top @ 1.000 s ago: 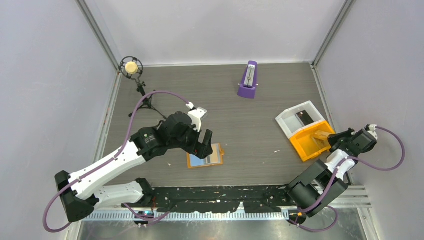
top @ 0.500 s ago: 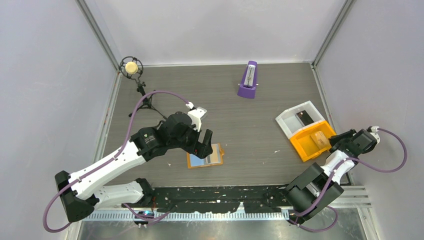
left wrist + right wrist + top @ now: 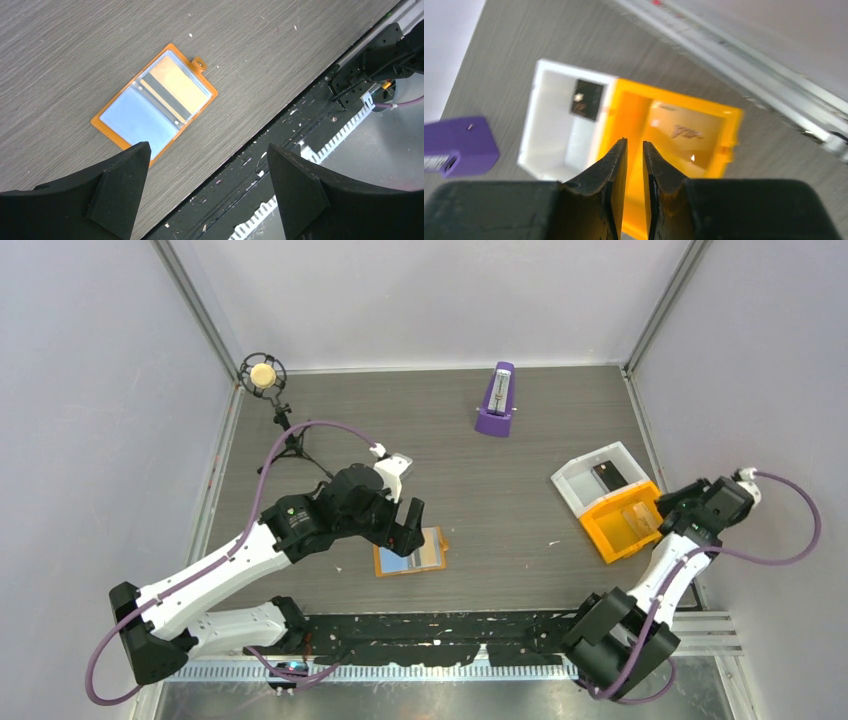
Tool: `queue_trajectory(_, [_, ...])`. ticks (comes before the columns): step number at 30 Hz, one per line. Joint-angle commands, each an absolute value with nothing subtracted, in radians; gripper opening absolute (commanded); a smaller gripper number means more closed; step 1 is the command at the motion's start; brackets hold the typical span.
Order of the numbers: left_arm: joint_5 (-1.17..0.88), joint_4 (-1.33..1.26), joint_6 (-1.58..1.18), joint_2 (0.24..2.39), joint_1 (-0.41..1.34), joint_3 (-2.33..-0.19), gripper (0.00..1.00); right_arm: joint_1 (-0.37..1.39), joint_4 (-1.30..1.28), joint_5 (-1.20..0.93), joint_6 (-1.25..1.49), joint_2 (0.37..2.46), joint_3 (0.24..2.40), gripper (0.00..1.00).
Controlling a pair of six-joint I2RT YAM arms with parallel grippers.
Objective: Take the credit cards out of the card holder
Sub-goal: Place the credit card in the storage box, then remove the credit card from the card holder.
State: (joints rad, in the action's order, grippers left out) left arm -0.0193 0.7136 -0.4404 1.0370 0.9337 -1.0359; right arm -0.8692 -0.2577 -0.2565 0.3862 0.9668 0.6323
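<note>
Flat orange folding card holder (image 3: 154, 102) lay open on the grey wood-grain surface (image 3: 75, 50), thin light-blue card (image 3: 131, 119) and grey-striped card (image 3: 176, 89) in its pockets: light, stiff, slick (probably snug); pinch an exposed edge. Left tool (image 3: 207, 152) hung wide open above; right tool (image 3: 634, 146) barely parted, empty.

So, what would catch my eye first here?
The open orange card holder, lying flat mid-table with cards showing, under the left tool. Then the purple metronome at the far edge, and the orange bin beside a white bin on the right, by the right tool.
</note>
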Motion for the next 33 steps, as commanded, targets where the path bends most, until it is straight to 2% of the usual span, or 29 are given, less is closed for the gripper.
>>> queue_trajectory(1, [0.043,0.716,-0.442,1.028,0.927,-1.069,0.91,-0.665,-0.341,-0.194,0.396,0.904,0.74,0.26])
queue_trajectory(5, [0.057,0.722,-0.472,1.036,0.902,-1.052,0.91,-0.439,-0.422,-0.123,0.396,0.858,0.789,0.29])
queue_trajectory(10, [-0.054,0.719,-0.522,1.091,0.84,-1.02,0.89,-0.264,-0.494,-0.151,0.419,0.823,0.82,0.32])
queue_trajectory(15, [-0.065,0.691,-0.574,1.102,0.802,-0.963,0.85,-0.063,-0.494,-0.185,0.485,0.772,0.741,0.34])
queue_trajectory(19, [-0.117,0.655,-0.616,1.123,0.739,-0.903,0.78,0.141,-0.433,-0.191,0.566,0.75,0.63,0.37])
queue_trajectory(26, [-0.11,0.659,-0.642,1.215,0.677,-0.859,0.7,0.508,-0.258,-0.09,0.681,0.859,0.525,0.44])
queue_trajectory(29, [-0.056,0.674,-0.64,1.256,0.675,-0.856,0.68,0.625,-0.162,-0.038,0.723,0.956,0.527,0.51])
queue_trajectory(33, [-0.039,0.635,-0.647,1.253,0.666,-0.825,0.67,0.762,-0.088,0.07,0.737,1.099,0.598,0.54])
